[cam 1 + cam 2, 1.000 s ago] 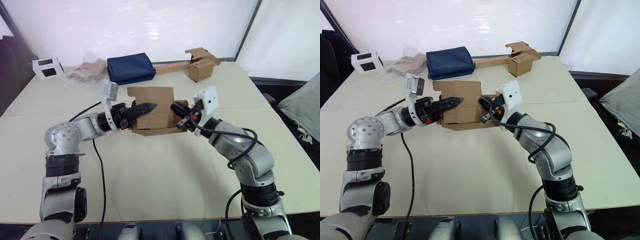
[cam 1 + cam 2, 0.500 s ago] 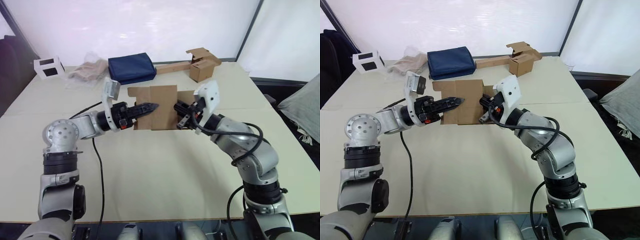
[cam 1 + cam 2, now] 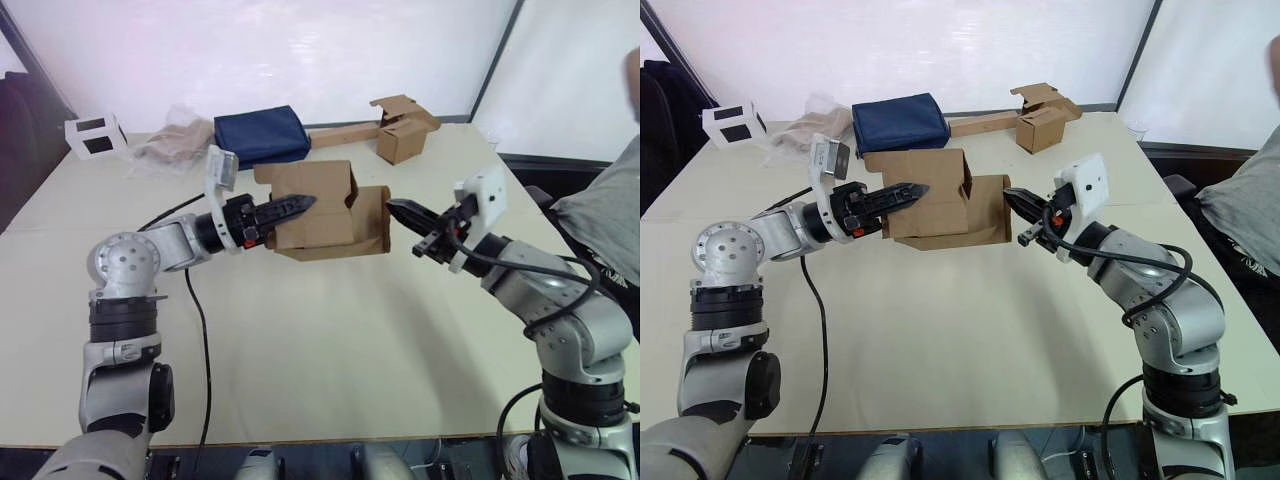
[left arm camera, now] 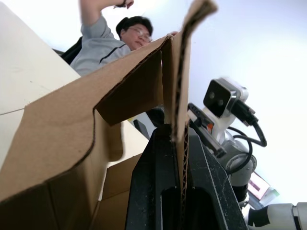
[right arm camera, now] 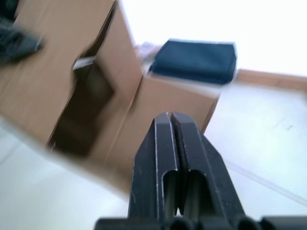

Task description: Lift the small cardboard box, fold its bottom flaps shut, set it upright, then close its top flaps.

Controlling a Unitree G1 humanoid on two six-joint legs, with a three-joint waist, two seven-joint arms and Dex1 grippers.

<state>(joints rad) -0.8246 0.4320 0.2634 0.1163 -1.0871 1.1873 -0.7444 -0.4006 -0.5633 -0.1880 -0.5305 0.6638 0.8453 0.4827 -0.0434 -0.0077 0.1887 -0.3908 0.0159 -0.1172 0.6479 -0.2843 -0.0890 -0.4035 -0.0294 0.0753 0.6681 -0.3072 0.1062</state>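
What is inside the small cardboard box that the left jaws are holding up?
Through the open end of the small cardboard box, the right wrist view shows a dark hollow with no contents visible; its deeper part stays hidden by the walls.

No readable text, label, brand or number anywhere — the plain brown cardboard box [image 3: 325, 212] carries no print.

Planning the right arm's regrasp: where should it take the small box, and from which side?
Judging by its pose, take the flap edge on the box end facing the right gripper. Come straight in from the robot's right. The left gripper is pinching a wall panel at the other end, and the box hangs off the table, so that near end is free.
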